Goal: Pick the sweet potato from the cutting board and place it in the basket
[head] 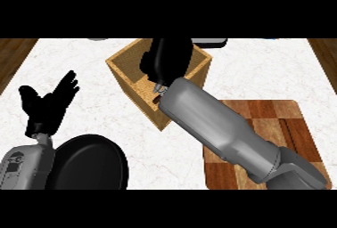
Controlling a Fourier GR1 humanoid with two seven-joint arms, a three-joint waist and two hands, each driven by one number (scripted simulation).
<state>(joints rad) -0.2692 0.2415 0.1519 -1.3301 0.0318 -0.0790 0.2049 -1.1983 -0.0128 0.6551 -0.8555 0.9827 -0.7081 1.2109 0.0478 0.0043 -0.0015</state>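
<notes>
Sweet potato hidden from me; my black right hand (pixel 166 60), fingers curled, hangs inside the square wooden basket (pixel 128 75).

White marbled surface (pixel 85 62) smooth, matt. Tan square basket (pixel 128 84) woven, rough. Brown checkered wooden cutting board (pixel 289 124) glossy. Round black pan (pixel 89 162) matt.

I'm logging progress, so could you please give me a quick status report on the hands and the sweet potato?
Right hand over the basket, fingers curled. Left hand open, resting at left. Sweet potato not visible; cutting board shows none. Black pan clear of the path.
</notes>
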